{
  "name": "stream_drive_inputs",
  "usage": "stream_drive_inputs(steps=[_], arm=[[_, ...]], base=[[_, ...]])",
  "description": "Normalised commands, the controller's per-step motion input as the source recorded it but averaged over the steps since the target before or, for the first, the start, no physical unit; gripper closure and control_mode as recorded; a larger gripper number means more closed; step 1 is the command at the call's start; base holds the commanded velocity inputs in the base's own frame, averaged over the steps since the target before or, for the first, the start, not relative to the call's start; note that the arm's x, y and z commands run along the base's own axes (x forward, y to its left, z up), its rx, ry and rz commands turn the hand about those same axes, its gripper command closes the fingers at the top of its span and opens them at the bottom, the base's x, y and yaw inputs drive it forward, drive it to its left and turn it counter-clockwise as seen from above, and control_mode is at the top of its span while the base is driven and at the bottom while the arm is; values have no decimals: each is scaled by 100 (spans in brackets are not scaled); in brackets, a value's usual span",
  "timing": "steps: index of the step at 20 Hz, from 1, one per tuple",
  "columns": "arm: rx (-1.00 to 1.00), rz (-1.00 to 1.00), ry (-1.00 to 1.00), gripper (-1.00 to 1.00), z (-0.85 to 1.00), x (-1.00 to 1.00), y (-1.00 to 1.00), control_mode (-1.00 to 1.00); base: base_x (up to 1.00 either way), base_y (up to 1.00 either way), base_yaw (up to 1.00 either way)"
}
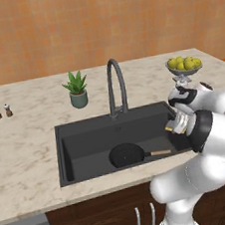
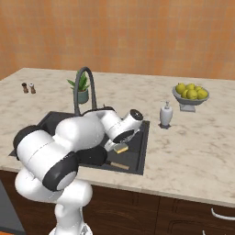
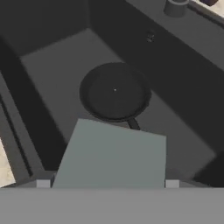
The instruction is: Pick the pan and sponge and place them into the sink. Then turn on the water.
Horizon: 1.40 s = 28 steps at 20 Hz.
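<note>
Near rim of the sink cuts into the marble surface; the pan lies flat on the basin floor by the back wall, handle toward the right wall, leaving bare floor to its left and in front. The claw hangs over the basin's right part, closed on the sponge (grey top facing the hand camera), above the pan's handle. Behind the back rim stands the faucet.

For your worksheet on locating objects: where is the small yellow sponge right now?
The small yellow sponge with a greenish-grey top is held in the gripper above the matte black sink, on its right side, just beyond the round black frying pan.
</note>
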Motion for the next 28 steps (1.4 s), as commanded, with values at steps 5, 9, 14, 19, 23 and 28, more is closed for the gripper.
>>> stream_drive_inputs(steps=[5,9,14,19,23,28], arm=[[2,11,-4,100,-17,17,67,-100],[2,5,-6,100,-27,22,48,-100],[1,6,-2,100,-45,36,43,-100],[0,6,0,100,-62,41,48,-100],[0,8,0,100,-70,53,33,-100],[2,11,0,100,-72,58,1,-100]], base=[[0,0,0],[0,0,0],[0,0,0],[0,0,0],[0,0,0],[0,0,0]])
